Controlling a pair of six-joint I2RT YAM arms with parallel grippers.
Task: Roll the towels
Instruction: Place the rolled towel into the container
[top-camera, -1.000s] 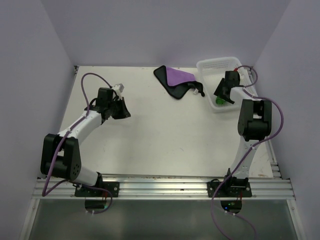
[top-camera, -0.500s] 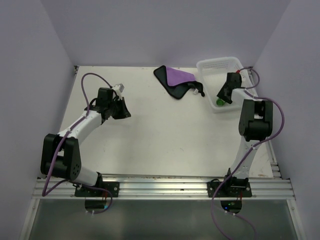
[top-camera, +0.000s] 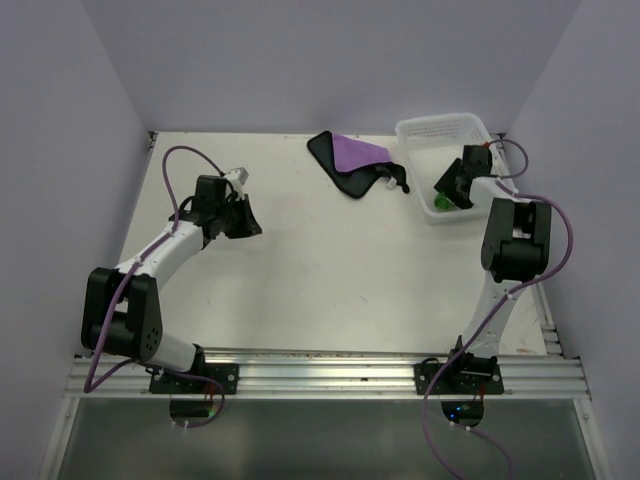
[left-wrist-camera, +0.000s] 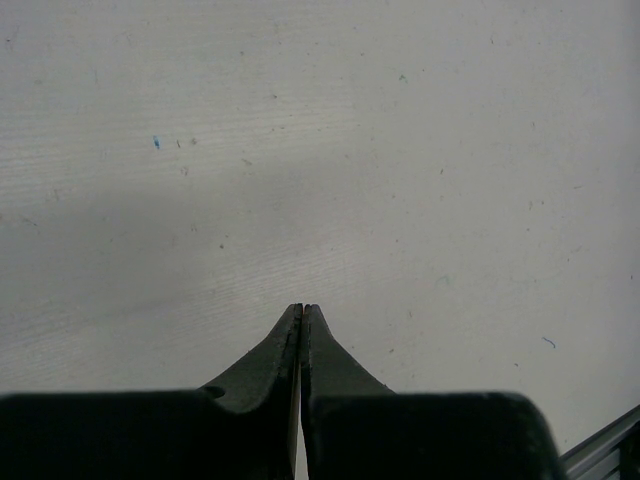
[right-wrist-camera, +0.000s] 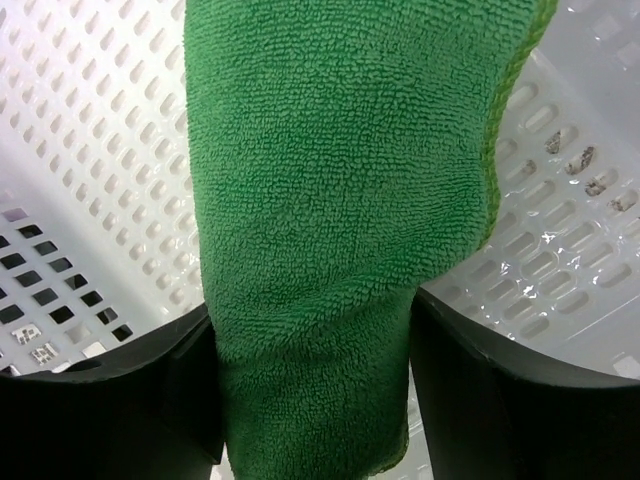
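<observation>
The bright green towel (right-wrist-camera: 340, 200) is bunched into a thick roll between my right gripper's (right-wrist-camera: 310, 310) fingers, inside the white lattice basket (right-wrist-camera: 90, 150). From above, the right gripper (top-camera: 447, 193) is down in the basket (top-camera: 432, 127) with a bit of green towel (top-camera: 440, 204) showing at its tip. The purple towel with black edging (top-camera: 356, 156) lies crumpled on the table left of the basket. My left gripper (top-camera: 252, 226) is shut and empty over bare table at the left; its fingertips (left-wrist-camera: 302, 310) are pressed together.
The basket stands at the table's back right corner, close to the right wall. Lilac walls close in the table on the left, back and right. A metal rail (top-camera: 320, 375) runs along the near edge.
My right gripper has shifted slightly to the right within the basket, carrying the green towel. The left arm and purple towel have not moved.
</observation>
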